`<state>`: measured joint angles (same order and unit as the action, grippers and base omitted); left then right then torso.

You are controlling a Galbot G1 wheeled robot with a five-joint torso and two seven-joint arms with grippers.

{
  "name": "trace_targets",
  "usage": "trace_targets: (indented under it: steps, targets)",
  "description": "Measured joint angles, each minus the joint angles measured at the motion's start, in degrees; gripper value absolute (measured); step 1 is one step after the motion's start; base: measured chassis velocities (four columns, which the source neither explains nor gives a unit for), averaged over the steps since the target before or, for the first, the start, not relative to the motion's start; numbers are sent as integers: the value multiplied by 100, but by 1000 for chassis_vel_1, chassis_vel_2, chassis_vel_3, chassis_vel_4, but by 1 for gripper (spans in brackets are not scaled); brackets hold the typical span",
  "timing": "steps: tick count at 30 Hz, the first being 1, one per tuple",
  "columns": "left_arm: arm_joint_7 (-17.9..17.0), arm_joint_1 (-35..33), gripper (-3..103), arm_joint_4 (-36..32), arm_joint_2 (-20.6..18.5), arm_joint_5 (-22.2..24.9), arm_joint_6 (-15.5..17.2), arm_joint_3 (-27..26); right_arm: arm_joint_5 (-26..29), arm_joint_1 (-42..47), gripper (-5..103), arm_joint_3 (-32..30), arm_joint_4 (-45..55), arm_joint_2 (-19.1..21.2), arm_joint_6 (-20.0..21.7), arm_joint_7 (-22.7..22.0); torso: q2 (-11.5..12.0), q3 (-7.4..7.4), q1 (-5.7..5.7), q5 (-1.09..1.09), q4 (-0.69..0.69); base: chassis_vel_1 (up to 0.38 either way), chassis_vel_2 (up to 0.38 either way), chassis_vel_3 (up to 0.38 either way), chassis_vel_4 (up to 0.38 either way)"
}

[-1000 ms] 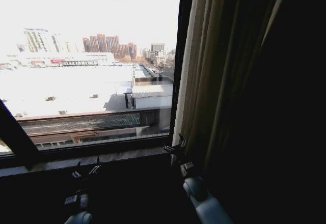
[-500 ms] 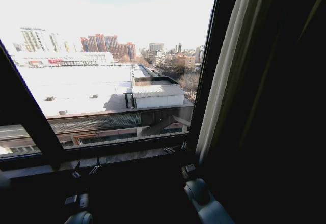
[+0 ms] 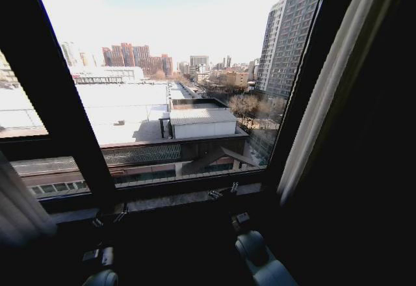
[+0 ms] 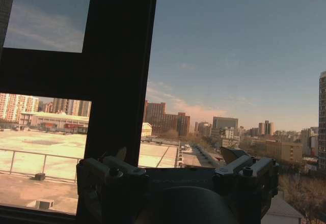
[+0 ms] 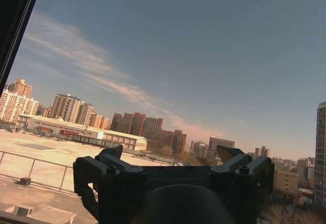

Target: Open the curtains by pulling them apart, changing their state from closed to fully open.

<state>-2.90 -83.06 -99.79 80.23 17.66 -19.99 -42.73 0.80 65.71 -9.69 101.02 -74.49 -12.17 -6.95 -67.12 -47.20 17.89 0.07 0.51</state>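
Note:
The curtains stand apart at the window's two sides. The right panel [image 3: 315, 123] hangs as a pale pleated strip at the head view's right, with dark folds beyond it. A bit of the left panel [image 3: 16, 214] shows at the lower left. My left gripper [image 3: 109, 218] is low in front of the sill, open, holding nothing, and it faces a black bar and sky in its wrist view [image 4: 173, 158]. My right gripper [image 3: 223, 192] is open near the sill, well left of the right panel, with rooftops and buildings between its fingers [image 5: 170, 155].
A slanting black window frame bar [image 3: 71, 104] crosses the glass on the left, and another [image 3: 302, 84] runs beside the right panel. The window sill [image 3: 175, 198] lies just beyond both grippers. Rooftops and city buildings lie outside.
The camera has moved left: the frame bars and right curtain panel have shifted right in the picture, and the left panel has come into view. The right gripper no longer touches the right panel.

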Motion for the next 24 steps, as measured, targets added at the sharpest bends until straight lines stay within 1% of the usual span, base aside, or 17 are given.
trace_targets:
  steps: [3, 5, 10, 15, 18, 24]
  targets:
    - [0, 0, 100, 0, 0, 0, 0, 0, -18, 14, 100, 4, 4, -10, -10, 1, 0, 0, 0, 0, -2, 370, 325, -375, -319]
    - [0, 0, 100, 0, 0, 0, 0, 0, -30, 36, 100, 11, 17, -13, -16, 3, 0, 0, 0, 2, 0, 384, 326, -385, -318]
    - [0, 0, 100, 0, 0, 0, 0, -1, -58, 61, 100, 23, 30, -22, -28, 6, 0, 0, 0, -1, -2, 385, 324, -384, -315]
    - [0, 0, 100, 0, 0, 0, 0, 0, -67, 67, 100, 28, 41, -25, -29, 6, 0, 0, 0, 3, -1, 403, 324, -387, -332]
    - [0, 0, 100, 0, 0, 0, 0, 1, -73, 68, 100, 29, 41, -26, -30, 6, 0, 0, 0, 0, 0, 356, 310, -357, -322]
    - [0, 0, 100, 0, 0, 0, 0, 0, -25, 59, 100, 39, 7, -31, -88, -2, 0, 0, 0, 2, -1, 383, 340, -375, -338]
